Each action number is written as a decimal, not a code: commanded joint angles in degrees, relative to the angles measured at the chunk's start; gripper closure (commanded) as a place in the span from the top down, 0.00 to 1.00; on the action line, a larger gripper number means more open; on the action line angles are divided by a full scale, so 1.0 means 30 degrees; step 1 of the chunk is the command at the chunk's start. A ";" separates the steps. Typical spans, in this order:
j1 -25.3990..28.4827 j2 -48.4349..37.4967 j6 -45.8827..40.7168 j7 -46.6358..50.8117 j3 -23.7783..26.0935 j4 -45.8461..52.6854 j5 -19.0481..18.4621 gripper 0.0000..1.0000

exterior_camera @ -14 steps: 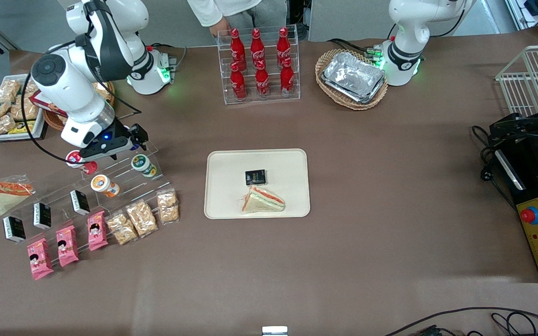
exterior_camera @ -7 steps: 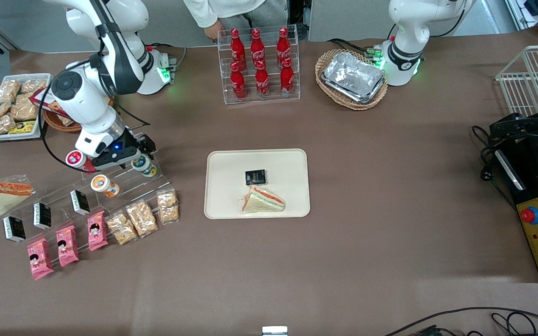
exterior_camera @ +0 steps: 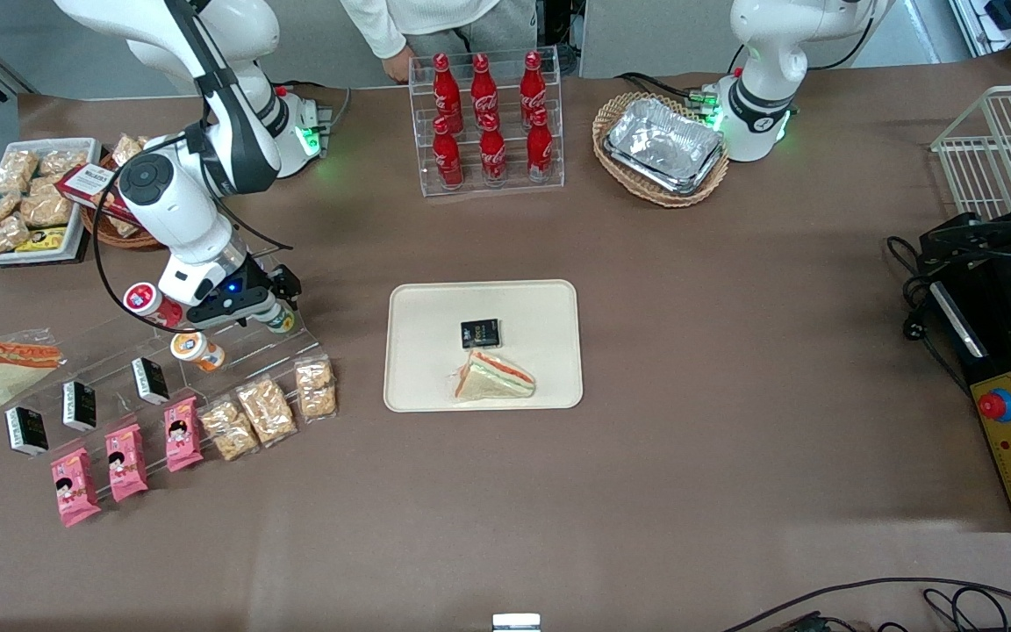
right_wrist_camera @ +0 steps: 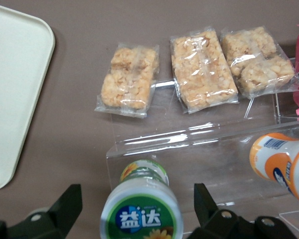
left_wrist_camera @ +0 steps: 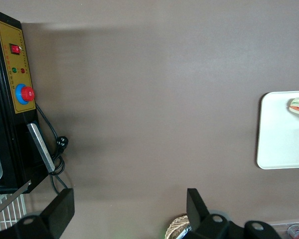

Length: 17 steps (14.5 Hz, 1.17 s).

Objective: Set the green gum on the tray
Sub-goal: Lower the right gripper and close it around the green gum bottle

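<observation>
Jaws (right_wrist_camera: 137, 209) open, straddling green gum (right_wrist_camera: 141, 211), arm angled down.

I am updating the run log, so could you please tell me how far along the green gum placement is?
Early stage. Nothing is placed yet: the tray holds only a sandwich and a small black packet. In hand: the pincer is open and straddles the green gum, which still sits on the clear display stand. Left: closing on the bottle, lifting it and carrying it to the tray.
</observation>
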 commanded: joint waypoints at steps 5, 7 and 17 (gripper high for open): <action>0.0486 -0.1272 0.0404 -0.0449 -0.0132 -0.1356 0.0597 0.73; 0.0515 -0.1421 0.0287 -0.0508 -0.0132 -0.1416 0.0597 0.44; 0.0339 -0.1626 -0.7342 -0.0245 -0.0424 0.4193 0.0626 0.11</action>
